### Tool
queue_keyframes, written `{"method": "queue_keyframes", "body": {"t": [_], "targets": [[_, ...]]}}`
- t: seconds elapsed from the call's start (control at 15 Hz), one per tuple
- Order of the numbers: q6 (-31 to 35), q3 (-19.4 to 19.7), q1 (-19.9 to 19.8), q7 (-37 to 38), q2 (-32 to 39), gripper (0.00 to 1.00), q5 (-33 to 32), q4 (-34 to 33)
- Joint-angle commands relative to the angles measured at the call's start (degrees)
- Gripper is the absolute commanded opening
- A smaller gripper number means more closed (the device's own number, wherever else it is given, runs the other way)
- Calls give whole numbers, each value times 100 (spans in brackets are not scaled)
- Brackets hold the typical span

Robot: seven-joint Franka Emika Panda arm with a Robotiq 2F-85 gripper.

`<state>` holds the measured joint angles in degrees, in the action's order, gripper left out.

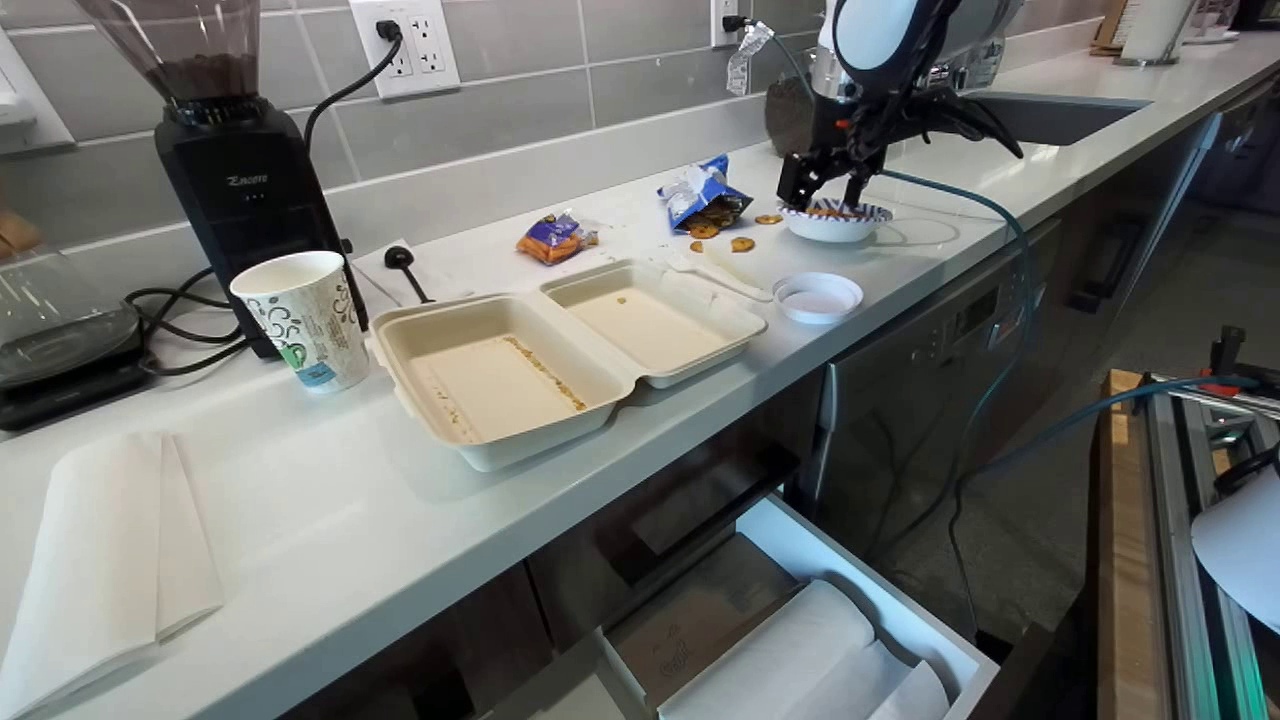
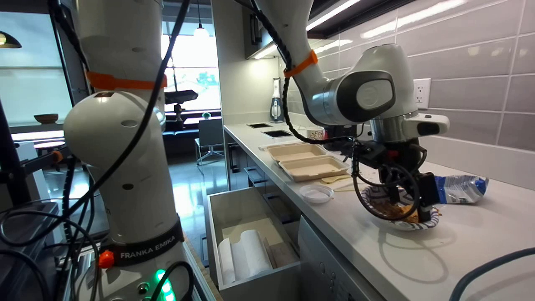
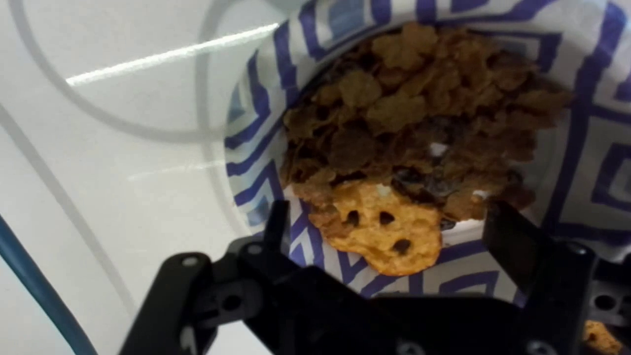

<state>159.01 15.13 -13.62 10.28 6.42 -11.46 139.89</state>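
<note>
My gripper (image 3: 388, 209) is open with its fingers wide apart, low over a paper bowl (image 3: 256, 123) with a blue-and-white pattern. The bowl holds brown cereal flakes (image 3: 404, 103). A round orange chip (image 3: 389, 231) with dark holes lies at the flakes' edge, between the fingers and apart from both. Both exterior views show the gripper (image 1: 825, 195) (image 2: 408, 209) at the bowl (image 1: 832, 230) (image 2: 411, 226); whether a finger touches the rim is unclear. An open blue chip bag (image 1: 705, 190) lies beside the bowl, with several loose chips (image 1: 742, 244) in front.
A small white dish (image 1: 818, 298), pale utensils (image 1: 725, 272) and an open beige clamshell box (image 1: 650, 318) stand along the counter. A snack bag (image 1: 556, 238), paper cup (image 1: 308, 320) and coffee grinder (image 1: 240, 190) are further along. A drawer (image 2: 250, 217) stands open below. A cable (image 1: 1000, 210) crosses the counter.
</note>
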Motion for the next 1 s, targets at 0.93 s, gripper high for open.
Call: {"method": "queue_keyframes", "body": {"t": [0.93], "targets": [[129, 132, 292, 542, 85, 80, -666, 66]]}}
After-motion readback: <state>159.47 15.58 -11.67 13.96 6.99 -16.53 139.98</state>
